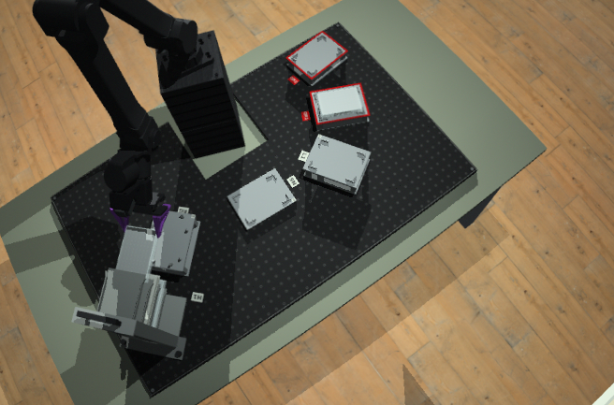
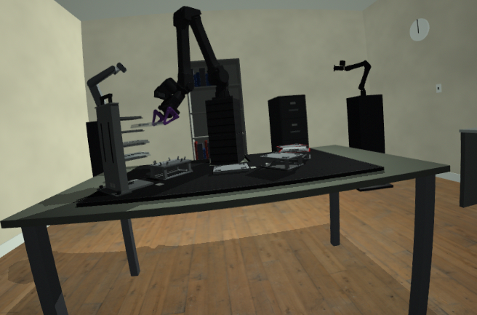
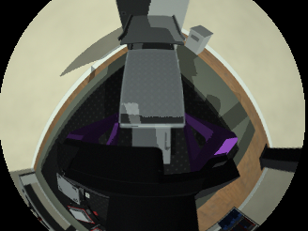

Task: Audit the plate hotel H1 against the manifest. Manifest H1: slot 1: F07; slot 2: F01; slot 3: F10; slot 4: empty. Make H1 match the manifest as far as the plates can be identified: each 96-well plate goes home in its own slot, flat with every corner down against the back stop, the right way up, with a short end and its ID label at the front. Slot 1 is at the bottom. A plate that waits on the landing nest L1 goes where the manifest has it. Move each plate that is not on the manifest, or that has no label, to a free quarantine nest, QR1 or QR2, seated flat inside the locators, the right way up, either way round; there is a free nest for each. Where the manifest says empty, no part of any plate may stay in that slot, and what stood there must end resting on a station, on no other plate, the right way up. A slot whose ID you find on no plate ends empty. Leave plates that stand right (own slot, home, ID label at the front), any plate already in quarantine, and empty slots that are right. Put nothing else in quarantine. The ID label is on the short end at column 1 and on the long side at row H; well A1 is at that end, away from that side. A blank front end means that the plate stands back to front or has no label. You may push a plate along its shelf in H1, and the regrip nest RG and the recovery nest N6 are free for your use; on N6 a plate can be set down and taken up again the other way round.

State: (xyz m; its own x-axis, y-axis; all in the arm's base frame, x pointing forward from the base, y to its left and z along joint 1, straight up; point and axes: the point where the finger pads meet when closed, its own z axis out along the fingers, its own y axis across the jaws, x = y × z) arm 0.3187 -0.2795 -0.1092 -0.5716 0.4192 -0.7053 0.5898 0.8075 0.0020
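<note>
Top view, read left to right.

- Plate rack [image 1: 129, 328]: 7 o'clock corner of the surface [image 1: 445, 108]. Grey upright post with thin flat shelves.
- Plate [image 1: 133, 248]: partly over the shelves, its outer short end between the purple fingers. Pincer [image 1: 141, 219] is clamped on that end from 12 o'clock. In the side view the plate hangs level, between the top two shelves. I cannot tell which slot.
- Step in hand, as I judge it: sliding the plate home. Keep it level and square to the shelf, advance straight to the back stop, and release only once all corners are down.
- Plate is a pale grey rectangle with a finely dotted top; label unreadable.
- Nests towards 3 o'clock: two plain grey ones [image 1: 261, 198], then two red-rimmed ones [image 1: 368, 104]. Surface is matt black with a peg-hole grid.
</note>
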